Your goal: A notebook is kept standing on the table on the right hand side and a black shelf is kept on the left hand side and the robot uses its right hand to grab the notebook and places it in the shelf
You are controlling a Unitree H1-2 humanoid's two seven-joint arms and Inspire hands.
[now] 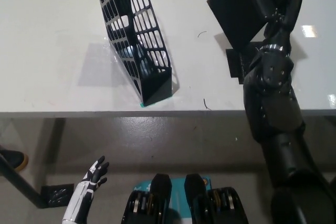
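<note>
My black right hand (273, 11) is shut on the black notebook (239, 3), holding it tilted above the white table (52, 51) at the upper right. The notebook's top runs out of the picture. A black mesh shelf (137, 40) stands on the table left of centre, its open slot running away from me, well left of the notebook. My white left hand (89, 184) hangs low at the lower left, below the table edge, fingers apart and holding nothing.
A small black stand (236, 64) sits on the table just under the notebook, beside my right forearm. Below the table's front edge (105, 113) lies grey floor, with a dark shoe (10, 158) at the far left.
</note>
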